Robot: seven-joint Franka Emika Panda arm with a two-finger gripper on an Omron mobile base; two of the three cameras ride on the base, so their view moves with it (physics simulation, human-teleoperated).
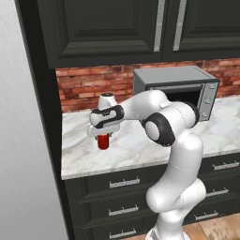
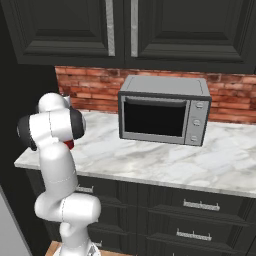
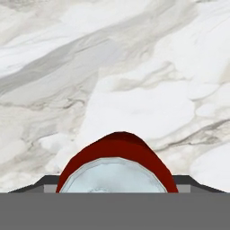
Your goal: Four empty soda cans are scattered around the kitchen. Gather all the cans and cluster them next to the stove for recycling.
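The step in hand looks like the pick-up of one soda can [image 1: 103, 141], the first half of a carry toward the stove. The can stands upright on the marble counter [image 1: 140, 150], well to the left of the grey microwave [image 1: 176, 91] and nearer the counter's front edge than the microwave is, short of the brick wall behind.

The gripper [image 1: 103, 135] sits directly over the can, pointing straight down, with the can's upper part tucked beneath the hand and its red body showing below. In the hand view the silver top [image 3: 114, 176] lies right at the bottom between the fingertips, so the can is centred in the jaws. Whether the jaws have closed onto it I cannot tell: the fingers are hidden by the hand from the left base view and cropped in the hand view.

The arm reaches out from its base to the left of the microwave, elbow bent high, forearm running level toward the can, wrist turned down.

The next move calls for a firm squeeze on the can's sides, then a straight lift clear of the counter before any drive; an off-centre close could tip the light can
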